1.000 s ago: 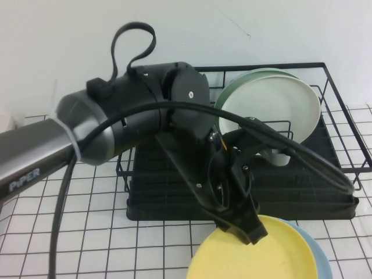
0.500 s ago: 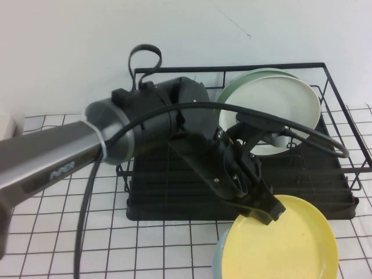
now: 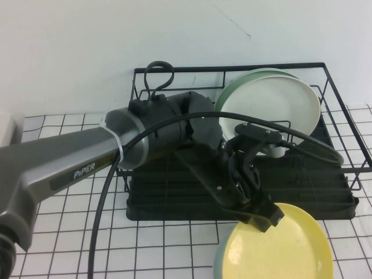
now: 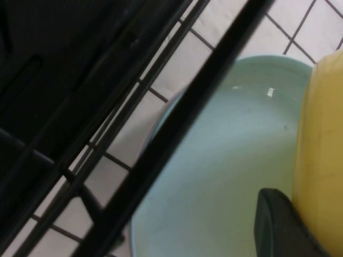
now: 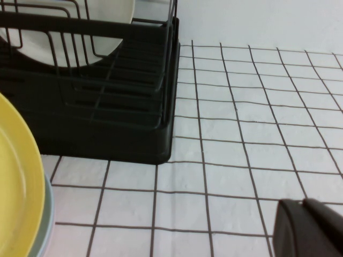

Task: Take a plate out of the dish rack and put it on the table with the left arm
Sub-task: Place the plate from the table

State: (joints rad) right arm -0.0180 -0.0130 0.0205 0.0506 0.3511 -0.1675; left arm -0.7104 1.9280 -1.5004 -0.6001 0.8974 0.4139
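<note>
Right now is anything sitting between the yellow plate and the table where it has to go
Yes. The light blue plate lies on the table directly under the yellow plate, which the left gripper grips by its rim. The right gripper stays off to the side.

From my station, the table [image 3: 64, 232] fills the near part of the high view, its white cloth ruled in thin black squares. Behind the table's far edge I see a plain pale wall [image 3: 70, 52], bare except for a faint thin line [image 3: 232, 23] slanting across it high up. At the table's far left edge sits a pale boxy object [image 3: 9, 127], cut off by the frame. The light is soft and even, and shadows on the cloth are weak.
</note>
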